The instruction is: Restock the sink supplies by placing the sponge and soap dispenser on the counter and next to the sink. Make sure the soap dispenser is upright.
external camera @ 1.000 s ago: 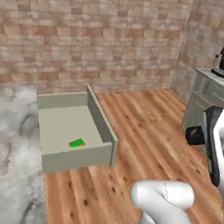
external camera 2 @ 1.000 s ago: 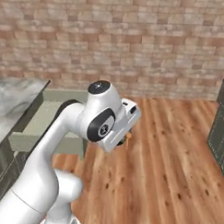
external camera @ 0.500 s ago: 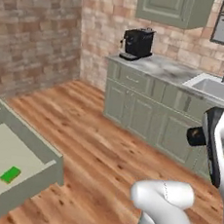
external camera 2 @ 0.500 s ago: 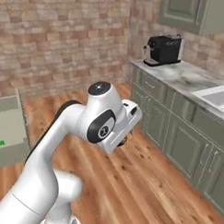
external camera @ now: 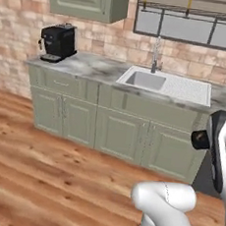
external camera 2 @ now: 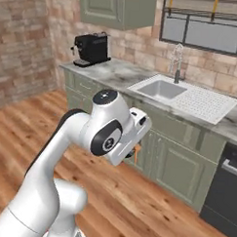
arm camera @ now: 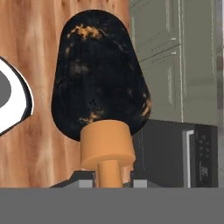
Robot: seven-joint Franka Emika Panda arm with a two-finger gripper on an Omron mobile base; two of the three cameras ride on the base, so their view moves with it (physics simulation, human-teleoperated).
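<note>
My gripper (arm camera: 109, 180) is shut on the orange nozzle of the soap dispenser (arm camera: 99, 74), a black bottle flecked with orange that points away from the hand. In the right base view the arm is folded in front of the cabinets, and the dispenser's orange tip (external camera 2: 136, 151) peeks out under the white hand. The sink (external camera: 145, 80) (external camera 2: 161, 89) is set in the marble counter (external camera: 90, 65) (external camera 2: 117, 71), with a ribbed drainboard (external camera: 189, 88) on its right and a chrome faucet (external camera: 156, 53) behind it. The sponge is out of view.
A black coffee machine (external camera: 58, 41) (external camera 2: 92, 48) stands at the counter's left end. Sage-green cabinet doors (external camera: 118, 133) run below the counter. A dark dishwasher front (external camera 2: 227, 188) sits to the right. Wood floor (external camera: 39, 176) lies between the base and the cabinets.
The whole picture has swung from the open drawer holding the green sponge to the sink counter, so the base has turned. The arm keeps its folded pose, still holding the dispenser.
</note>
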